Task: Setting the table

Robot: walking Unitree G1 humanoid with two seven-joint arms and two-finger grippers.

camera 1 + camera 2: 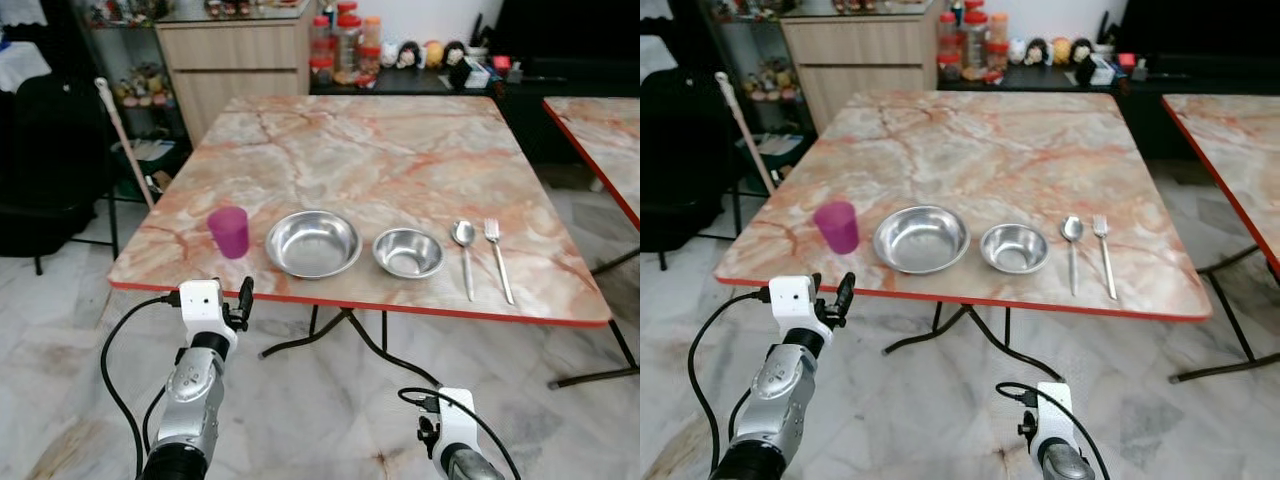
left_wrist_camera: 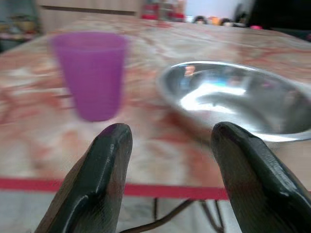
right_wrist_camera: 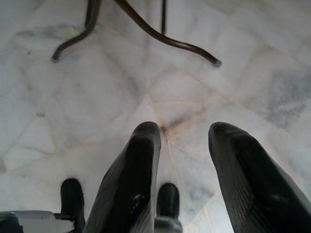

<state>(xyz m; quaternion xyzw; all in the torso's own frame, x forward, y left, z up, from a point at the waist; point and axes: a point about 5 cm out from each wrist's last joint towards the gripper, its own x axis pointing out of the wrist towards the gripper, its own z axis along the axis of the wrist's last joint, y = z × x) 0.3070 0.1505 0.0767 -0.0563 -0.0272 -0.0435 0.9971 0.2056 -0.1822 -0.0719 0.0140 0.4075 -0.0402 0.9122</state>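
Note:
On the marble-patterned table [image 1: 380, 150] a row stands near the front edge: a purple cup [image 1: 230, 231], a large steel bowl [image 1: 313, 243], a small steel bowl [image 1: 408, 252], a spoon [image 1: 464, 250] and a fork [image 1: 497, 257]. My left gripper [image 2: 167, 145] is open and empty, held just before the table's red front edge, facing the purple cup [image 2: 91, 73] and the large bowl [image 2: 238, 99]. My right gripper [image 3: 182, 145] hangs low, open, pointing at the floor.
A second marble table [image 1: 600, 140] stands at the right. Behind are a wooden cabinet [image 1: 235, 60], jars and small items on a dark counter [image 1: 400, 55], and a stick [image 1: 125, 140] leaning at the left. The table's metal legs [image 3: 146, 29] cross the tiled floor.

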